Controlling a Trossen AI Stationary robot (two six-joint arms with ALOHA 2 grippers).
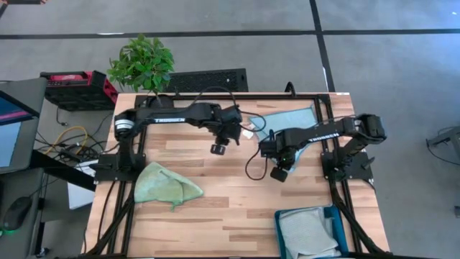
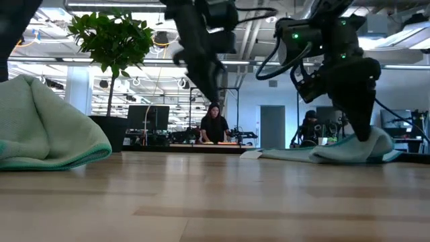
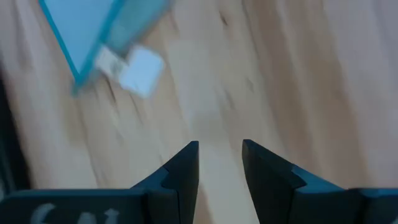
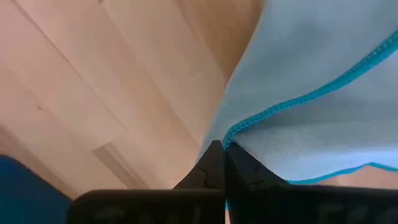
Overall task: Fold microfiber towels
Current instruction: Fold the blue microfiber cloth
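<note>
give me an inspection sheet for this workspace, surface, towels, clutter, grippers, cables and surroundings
Surface: wooden table, slatted top, bare in the middle.
Job's things: light blue towel just right of centre, toward the back; light green towel bunched near the left; grey towel inside the teal bin.
Clutter: nothing seen.
Grippers: right gripper shut on the light blue towel's edge; left gripper open above bare wood, holding nothing.
Cables: black cable looping below the right arm.
Surroundings: potted plant behind the table; person in the room beyond.
</note>
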